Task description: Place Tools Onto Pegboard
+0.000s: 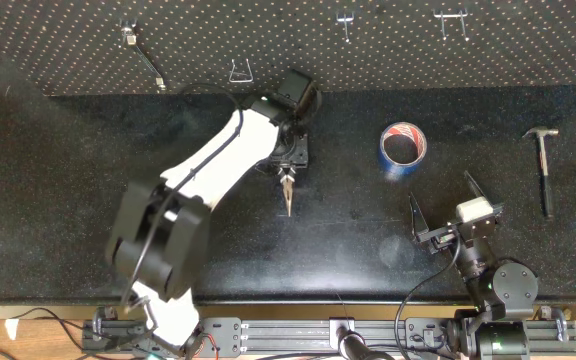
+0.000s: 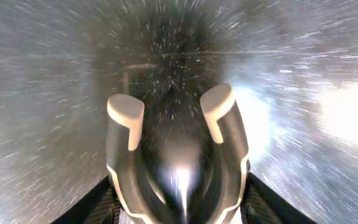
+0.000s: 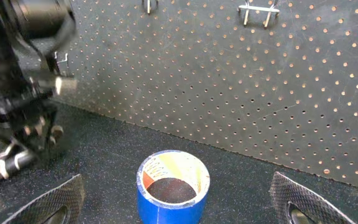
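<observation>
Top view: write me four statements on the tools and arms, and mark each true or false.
1. The hammer lies on the table, not on the pegboard. True.
2. The blue tape hangs on a pegboard hook. False: it stands on the table, in front of the right tool.
3. The right tool is open and holds nothing. True.
4. The left arm sits folded back at its base. False: it reaches to the middle of the table, by the pliers.
</observation>
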### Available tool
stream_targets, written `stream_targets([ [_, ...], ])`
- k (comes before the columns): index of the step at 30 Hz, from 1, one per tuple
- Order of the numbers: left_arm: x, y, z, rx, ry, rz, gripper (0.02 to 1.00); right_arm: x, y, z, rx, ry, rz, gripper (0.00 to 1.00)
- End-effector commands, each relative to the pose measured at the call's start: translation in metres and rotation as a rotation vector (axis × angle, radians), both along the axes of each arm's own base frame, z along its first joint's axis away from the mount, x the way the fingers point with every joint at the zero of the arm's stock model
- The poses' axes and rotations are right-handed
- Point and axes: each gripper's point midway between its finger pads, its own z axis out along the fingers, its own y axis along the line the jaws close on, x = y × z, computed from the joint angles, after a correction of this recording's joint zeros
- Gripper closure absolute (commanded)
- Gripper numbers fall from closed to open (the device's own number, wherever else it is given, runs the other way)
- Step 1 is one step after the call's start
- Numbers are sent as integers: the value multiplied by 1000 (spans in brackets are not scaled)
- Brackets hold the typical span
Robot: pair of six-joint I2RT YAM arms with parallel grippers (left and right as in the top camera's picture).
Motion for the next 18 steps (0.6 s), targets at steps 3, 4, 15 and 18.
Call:
stream_targets([
  [3,-23,38,147,-71,-290,7,991,-1,2,-1,18,7,7,25],
  [4,-33,50,158,-54,-325,21,991,-1,2,-1,18,7,7,25],
  [15,41,85,187,-72,-1020,118,991,-1,2,-1,18,7,7,25],
  [18,74,83,195,-30,-1146,121,991,-1,2,-1,18,7,7,25],
])
